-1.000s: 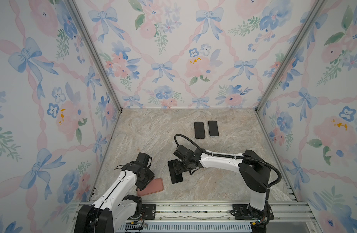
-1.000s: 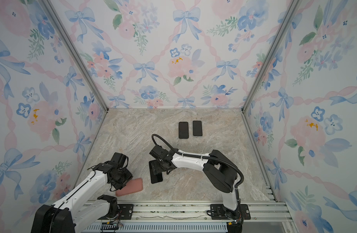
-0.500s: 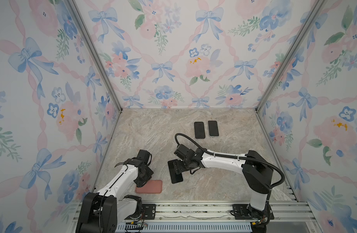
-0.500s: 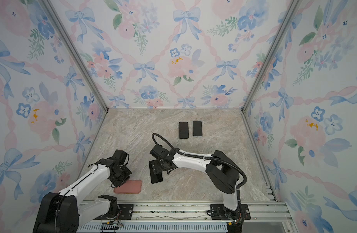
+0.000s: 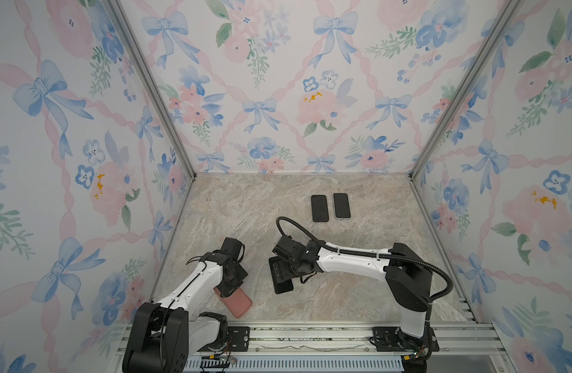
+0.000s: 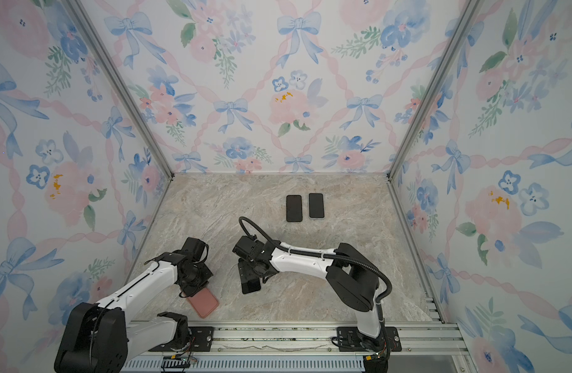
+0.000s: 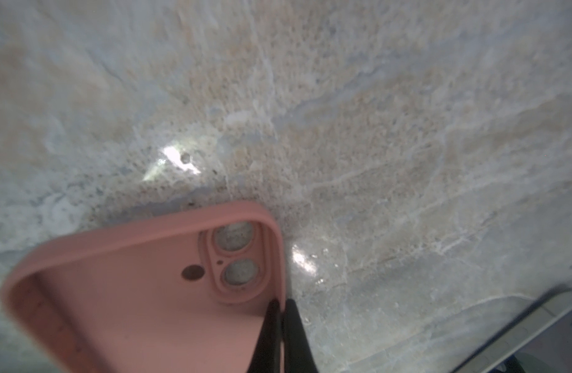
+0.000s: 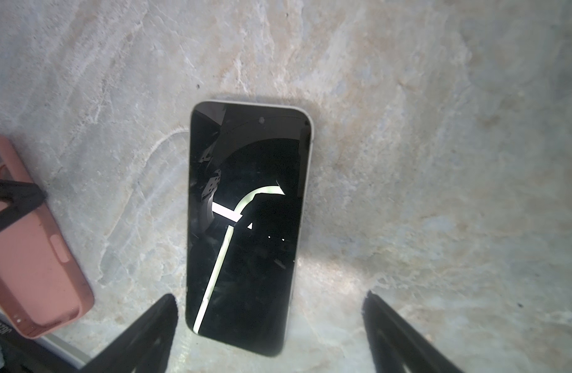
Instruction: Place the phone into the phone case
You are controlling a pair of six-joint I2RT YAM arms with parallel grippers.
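Left pincer (image 7: 280, 303): pinched shut on wall of pink case (image 7: 133, 290) (hollow side up). Right pincer (image 8: 270, 295): spread wide, astride end of phone (image 8: 246, 181), screen up.

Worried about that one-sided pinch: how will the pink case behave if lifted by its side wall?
The pink case looks like soft matte silicone, so it may flex and sag from the wall the left gripper pinches. It is an empty thin shell, so probably light. Its matte finish should resist slipping.
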